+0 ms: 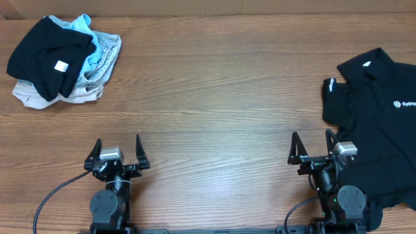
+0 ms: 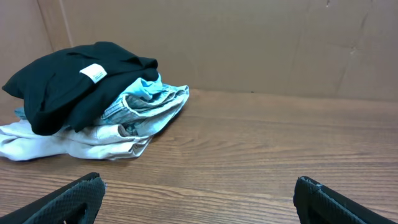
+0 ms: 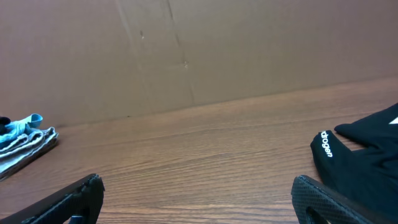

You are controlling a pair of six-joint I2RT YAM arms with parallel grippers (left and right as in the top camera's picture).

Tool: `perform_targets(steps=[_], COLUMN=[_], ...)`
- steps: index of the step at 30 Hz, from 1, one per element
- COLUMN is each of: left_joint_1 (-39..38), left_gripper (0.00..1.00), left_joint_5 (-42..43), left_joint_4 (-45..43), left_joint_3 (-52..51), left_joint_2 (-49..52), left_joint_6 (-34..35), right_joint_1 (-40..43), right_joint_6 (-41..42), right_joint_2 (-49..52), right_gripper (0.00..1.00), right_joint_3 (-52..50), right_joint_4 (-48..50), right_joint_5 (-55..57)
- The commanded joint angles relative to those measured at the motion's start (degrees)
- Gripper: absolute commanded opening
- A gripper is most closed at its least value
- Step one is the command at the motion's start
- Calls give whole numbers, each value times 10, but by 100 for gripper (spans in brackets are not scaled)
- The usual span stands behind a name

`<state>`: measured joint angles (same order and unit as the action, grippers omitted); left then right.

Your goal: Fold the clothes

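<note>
Table [image 1: 208,97]: chest lettering [image 1: 406,104] visible only overhead.

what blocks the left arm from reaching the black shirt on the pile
Nothing visible, so probably yes: the left pincer is open, and only bare table lies between it and the black shirt.

Overhead, you look straight down on the brown wooden table [image 1: 214,97]. Your two wrist views sit low near its surface, facing the tan cardboard back wall [image 2: 249,43], and both catch the crumpled clothing heap [image 2: 93,106] at frame left.
</note>
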<state>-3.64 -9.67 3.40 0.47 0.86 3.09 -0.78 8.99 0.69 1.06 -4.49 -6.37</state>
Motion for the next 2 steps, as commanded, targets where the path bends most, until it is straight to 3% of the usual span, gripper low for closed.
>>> perform_targets(steps=[1, 2], left_joint_1=[3, 3], left_gripper=[100, 100], left_joint_5=[-6, -6], left_joint_4=[-2, -2], left_joint_3=[-2, -2], left_joint_2=[-6, -6], left_joint_6=[12, 12], right_joint_1=[2, 2], right_joint_6=[2, 2], right_joint_2=[-3, -3], right_gripper=[100, 100], right_joint_3=[-6, -6], right_joint_4=[3, 3], right_joint_5=[6, 6])
